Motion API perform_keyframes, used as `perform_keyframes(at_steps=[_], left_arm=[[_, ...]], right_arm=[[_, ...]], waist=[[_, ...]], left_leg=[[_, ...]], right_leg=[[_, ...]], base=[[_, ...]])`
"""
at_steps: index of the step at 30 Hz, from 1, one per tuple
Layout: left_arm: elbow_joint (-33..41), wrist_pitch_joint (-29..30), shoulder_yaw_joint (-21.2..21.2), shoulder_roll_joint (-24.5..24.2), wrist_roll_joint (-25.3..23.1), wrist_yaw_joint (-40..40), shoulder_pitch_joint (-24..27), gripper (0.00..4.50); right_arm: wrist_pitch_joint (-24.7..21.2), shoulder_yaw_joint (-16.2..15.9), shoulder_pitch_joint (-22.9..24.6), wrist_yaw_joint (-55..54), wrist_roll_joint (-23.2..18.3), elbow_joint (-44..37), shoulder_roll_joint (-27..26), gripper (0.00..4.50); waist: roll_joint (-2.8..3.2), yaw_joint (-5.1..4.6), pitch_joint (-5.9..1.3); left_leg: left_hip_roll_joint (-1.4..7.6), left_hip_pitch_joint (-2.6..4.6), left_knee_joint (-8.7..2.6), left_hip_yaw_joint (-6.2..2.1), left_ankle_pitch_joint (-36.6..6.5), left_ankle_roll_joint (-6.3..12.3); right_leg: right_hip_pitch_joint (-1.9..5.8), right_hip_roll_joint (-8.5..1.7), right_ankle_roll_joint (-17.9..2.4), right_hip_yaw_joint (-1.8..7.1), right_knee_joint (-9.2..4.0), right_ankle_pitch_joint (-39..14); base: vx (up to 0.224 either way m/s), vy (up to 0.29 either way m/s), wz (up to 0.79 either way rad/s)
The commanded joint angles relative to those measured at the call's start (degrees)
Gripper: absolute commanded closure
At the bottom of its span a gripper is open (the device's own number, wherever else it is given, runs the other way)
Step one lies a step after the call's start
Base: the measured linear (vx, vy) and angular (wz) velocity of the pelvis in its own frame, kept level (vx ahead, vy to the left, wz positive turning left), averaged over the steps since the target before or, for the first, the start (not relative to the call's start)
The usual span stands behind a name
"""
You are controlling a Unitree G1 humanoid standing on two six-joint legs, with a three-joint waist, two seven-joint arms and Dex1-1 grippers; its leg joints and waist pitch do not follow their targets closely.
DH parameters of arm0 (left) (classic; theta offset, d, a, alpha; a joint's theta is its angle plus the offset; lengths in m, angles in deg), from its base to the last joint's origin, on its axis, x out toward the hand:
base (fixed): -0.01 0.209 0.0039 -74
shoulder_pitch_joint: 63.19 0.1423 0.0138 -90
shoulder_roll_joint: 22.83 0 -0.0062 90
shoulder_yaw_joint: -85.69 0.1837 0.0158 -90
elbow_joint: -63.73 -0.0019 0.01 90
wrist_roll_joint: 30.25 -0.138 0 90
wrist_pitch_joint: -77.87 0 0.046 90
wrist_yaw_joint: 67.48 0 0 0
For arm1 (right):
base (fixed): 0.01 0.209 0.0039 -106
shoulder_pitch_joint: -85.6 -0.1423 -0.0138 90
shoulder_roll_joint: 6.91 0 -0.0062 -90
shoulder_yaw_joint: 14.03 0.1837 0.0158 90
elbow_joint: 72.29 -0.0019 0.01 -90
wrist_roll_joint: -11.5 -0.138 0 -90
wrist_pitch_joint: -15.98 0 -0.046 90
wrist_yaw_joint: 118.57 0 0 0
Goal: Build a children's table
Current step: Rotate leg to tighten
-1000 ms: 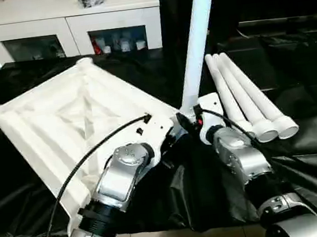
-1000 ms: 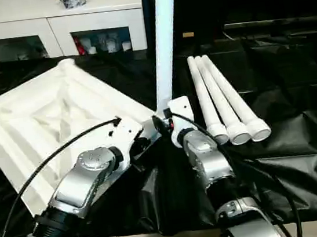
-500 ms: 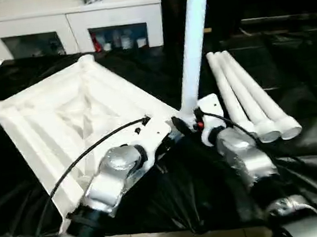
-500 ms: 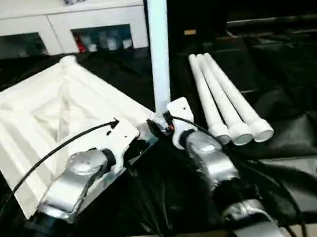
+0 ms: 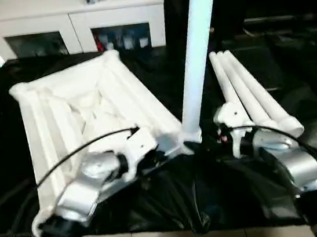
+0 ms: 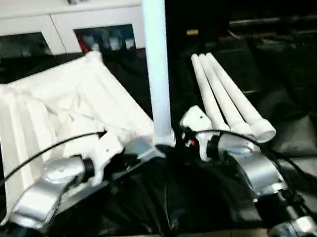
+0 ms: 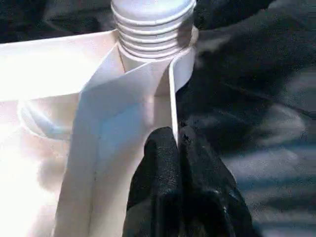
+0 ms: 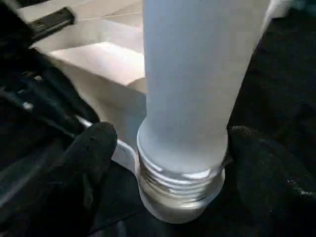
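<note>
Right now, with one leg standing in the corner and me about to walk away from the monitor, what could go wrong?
1. The upright leg shows exposed thread at the corner socket, so it may not be fully seated and could tip.
2. The right claw is open around it, not gripping, so it offers little support.
3. The left claw pinches just the thin tabletop edge and could slip.

Home-like room: white glass-door cabinet (image 5: 71, 33), knick-knacks inside.
</note>
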Motion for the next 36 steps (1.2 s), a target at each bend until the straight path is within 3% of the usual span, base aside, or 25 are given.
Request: perform_keyframes(at_steps=[1,11,23,27,29,30,31,32,33,36], left_arm=[[1.01,-0.37,3.77,-0.68,0.05,-4.11,1.1,4.5],[0.56,-1.73,4.24,-3.67,-0.27,-8.39,0.98,4.5],[-0.48,0.13,3.48,-3.01,-0.93,-6.48,0.98,4.5],[-2.9,3.65,0.78,1.31,-1.8,1.64,-0.65,4.5],[-4.47,6.77,-1.6,5.32,-2.24,8.55,-2.43,4.5],[-4.93,8.39,-2.56,7.0,-2.4,11.39,-3.2,4.5],[-5.43,10.03,-3.56,8.98,-2.73,14.71,-4.17,4.5],[-5.88,11.0,-4.32,10.65,-3.01,17.38,-4.96,4.5],[-6.08,11.44,-4.68,11.53,-3.2,18.74,-5.36,4.5],[-7.91,12.48,-6.47,16.02,-3.49,24.98,-7.15,4.5]], right_arm=[[-0.91,-1.74,0.1,2.24,-0.74,-1.67,-0.01,0.86],[-1.91,-4.22,-1.08,4.82,1.2,-1.29,1.9,1.7],[-1.78,-5.19,-1.68,5.52,1.49,0.24,1.36,1.8],[-0.9,-3.1,-1.83,-3.04,2.8,4.06,-2.87,1.81],[-1.58,-0.17,-3.09,-11.7,2.5,8.33,-7.17,1.81],[-1.96,1.23,-3.73,-15.54,2.18,10.2,-9.15,1.81],[-1.55,2.46,-4.7,-20.1,2.27,12.5,-11.52,1.81],[-1.4,3.26,-5.53,-23.23,2.17,14.31,-13.5,1.81],[-1.19,3.59,-5.98,-24.6,2.22,15.23,-14.52,1.81],[0.89,3.84,-8.61,-31.69,3.76,19.65,-19.31,1.81]], waist=[[-0.25,0.07,-3.57],[-0.67,0.69,-3.56],[-0.86,0.67,-3.68],[-0.79,0.58,-3.17],[-0.94,0.3,-3.06],[-1.02,0.14,-3.03],[-0.75,0.09,-3.07],[-0.97,-0.32,-3.07],[-0.58,-0.17,-3.12],[-0.72,-0.53,-3.49]], left_leg=[[2.81,0.37,-3.83,-0.6,-7.25,3.97],[2.85,0.45,-3.87,-0.39,-6.96,3.28],[2.77,0.4,-3.63,-0.14,-5.61,3.7],[2.8,0.88,-4.06,0.1,-9.86,1.81],[2.99,1.1,-4.34,0.12,-11.9,0.22],[2.85,1.22,-4.56,-0.06,-13.64,-0.88],[2.96,1.34,-4.56,-0.13,-13.92,-1.31],[2.96,1.2,-4.68,-0.14,-14.32,-1.64],[2.89,1.08,-4.65,-0.38,-14.26,-1.91],[2.73,0.77,-4.5,-0.27,-12.24,-1.48]], right_leg=[[2.61,-3.59,-13.09,3.24,-4.04,-0.74],[2.59,-3.75,-12.64,3.32,-4.02,-2.15],[2.62,-3.69,-12.69,3.32,-3.84,-1.31],[2.24,-3.79,-11.87,3.35,-4.81,-8.75],[2.02,-4.0,-11.24,3.5,-5.14,-12.88],[2.05,-4.04,-9.83,3.36,-5.58,-17.03],[1.88,-4.13,-9.69,3.41,-5.62,-17.45],[1.89,-4.02,-9.42,3.44,-5.78,-17.37],[1.96,-4.08,-9.28,3.31,-5.62,-17.11],[2.16,-3.83,-9.48,3.34,-5.36,-12.21]], base=[[0.0,0.0,0.0],[0.0,0.0,0.0],[0.0,0.0,0.0],[0.0,0.0,0.0],[0.0,0.0,0.0],[0.0,0.0,0.0],[0.0,0.0,0.0],[0.0,0.0,0.0],[0.0,0.0,0.0],[0.0,0.0,0.0]])
